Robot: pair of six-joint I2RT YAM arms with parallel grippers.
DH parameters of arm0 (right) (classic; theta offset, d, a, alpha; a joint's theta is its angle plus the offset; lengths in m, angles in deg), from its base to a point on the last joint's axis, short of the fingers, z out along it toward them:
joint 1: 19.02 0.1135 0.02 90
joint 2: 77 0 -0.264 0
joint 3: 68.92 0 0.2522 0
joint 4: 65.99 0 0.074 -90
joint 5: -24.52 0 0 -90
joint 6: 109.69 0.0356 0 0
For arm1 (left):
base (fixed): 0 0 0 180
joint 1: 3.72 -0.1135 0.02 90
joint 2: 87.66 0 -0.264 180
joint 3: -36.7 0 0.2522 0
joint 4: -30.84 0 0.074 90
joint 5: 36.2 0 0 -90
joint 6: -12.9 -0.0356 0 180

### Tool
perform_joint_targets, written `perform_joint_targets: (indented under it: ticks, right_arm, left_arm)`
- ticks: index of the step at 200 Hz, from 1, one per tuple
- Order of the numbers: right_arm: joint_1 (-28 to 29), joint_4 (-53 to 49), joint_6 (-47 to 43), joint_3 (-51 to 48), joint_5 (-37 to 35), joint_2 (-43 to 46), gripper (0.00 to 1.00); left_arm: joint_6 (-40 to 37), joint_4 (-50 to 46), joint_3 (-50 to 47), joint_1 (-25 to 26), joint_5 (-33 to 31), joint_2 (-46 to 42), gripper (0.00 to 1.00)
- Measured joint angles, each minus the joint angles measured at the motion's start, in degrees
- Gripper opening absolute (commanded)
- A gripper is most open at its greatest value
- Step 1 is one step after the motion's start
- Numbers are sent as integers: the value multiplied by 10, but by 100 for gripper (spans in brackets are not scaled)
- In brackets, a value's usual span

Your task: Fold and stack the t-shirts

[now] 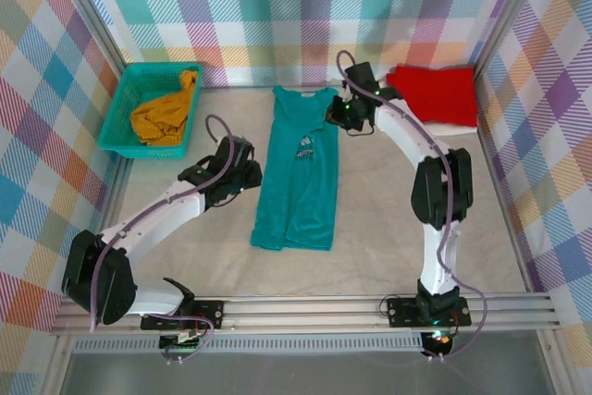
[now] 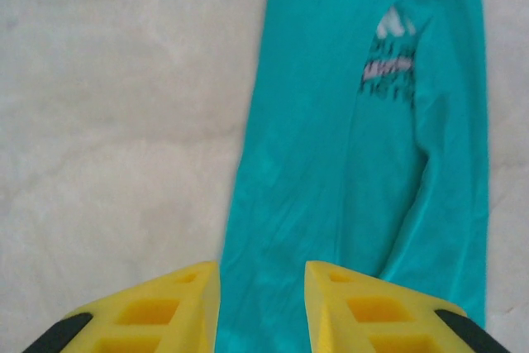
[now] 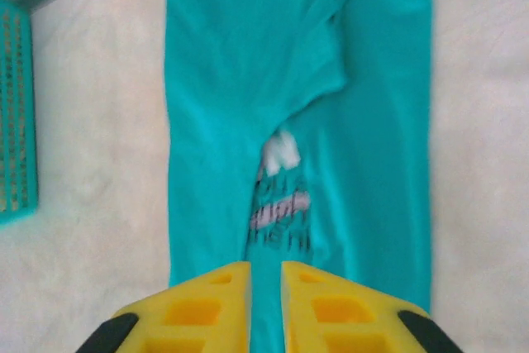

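The teal t-shirt (image 1: 298,173) lies folded into a long strip in the middle of the table, with part of its print showing (image 3: 281,204). My left gripper (image 1: 248,173) hovers at the strip's left edge. In the left wrist view its jaws (image 2: 262,274) stand open over the teal cloth (image 2: 331,163), holding nothing. My right gripper (image 1: 340,116) is near the shirt's collar end, and its jaws (image 3: 266,274) are a narrow slit apart above the cloth. A red t-shirt (image 1: 433,92) lies folded on a white one (image 1: 453,127) at the back right. A mustard t-shirt (image 1: 166,113) sits crumpled in the basket.
A teal mesh basket (image 1: 120,122) stands at the back left, and its wall shows in the right wrist view (image 3: 15,113). Checked cloth walls close in the back and sides. Bare pale table (image 1: 388,219) lies on both sides of the teal strip.
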Motion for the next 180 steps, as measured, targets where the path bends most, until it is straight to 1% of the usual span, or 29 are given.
perform_joint_targets:
  ticks: [8,22,41,64,91,102,145,159,171,180]
  right_arm:
    - [16,3,-2,-22,-8,10,2]
    - [32,7,-2,-57,-24,7,1]
    - [32,2,-1,-90,-45,-20,0]
    - [28,-6,-1,-89,-67,-66,0]
    - [25,-13,0,-50,-81,-123,0]
    - [25,-17,0,-26,-87,-134,0]
    - [25,-36,1,97,-104,-210,0]
    - [25,-41,1,124,-105,-220,7]
    - [25,-50,1,122,-103,-215,11]
    - [25,-47,-1,102,-97,-202,16]
  left_arm:
    - [0,3,-17,0,9,-2,31]
    - [2,12,-39,0,23,0,29]
    - [1,17,-46,0,29,6,29]
    - [2,42,-50,0,29,7,29]
    - [13,57,-50,0,21,23,28]
    - [17,64,-51,0,14,28,29]
    - [38,89,-54,-7,-10,49,29]
    - [42,87,-53,-9,-10,52,30]
    - [44,87,-54,-9,-6,49,30]
    - [45,82,-54,-9,4,42,31]
